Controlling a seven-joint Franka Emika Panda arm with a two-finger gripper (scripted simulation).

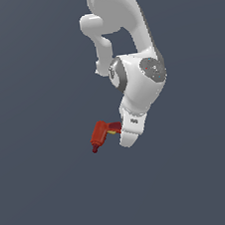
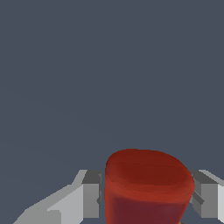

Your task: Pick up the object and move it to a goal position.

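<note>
The object (image 1: pixel 99 134) is a small red L-shaped drill with a dark red tip pointing down and a yellow mark near the hand. In the exterior view it sticks out to the left of my gripper (image 1: pixel 123 131), whose white hand covers the fingers. The wrist view shows the object's rounded red body (image 2: pixel 148 183) in the gap between my two grey fingers (image 2: pixel 91 197). The left pad sits clear of its side, so the gripper (image 2: pixel 146 199) is still open around it. The frames show no goal marker.
A plain dark grey-blue surface (image 1: pixel 45 193) fills both views. The arm's white links (image 1: pixel 140 75) rise above the hand toward the top of the exterior view. No other objects show.
</note>
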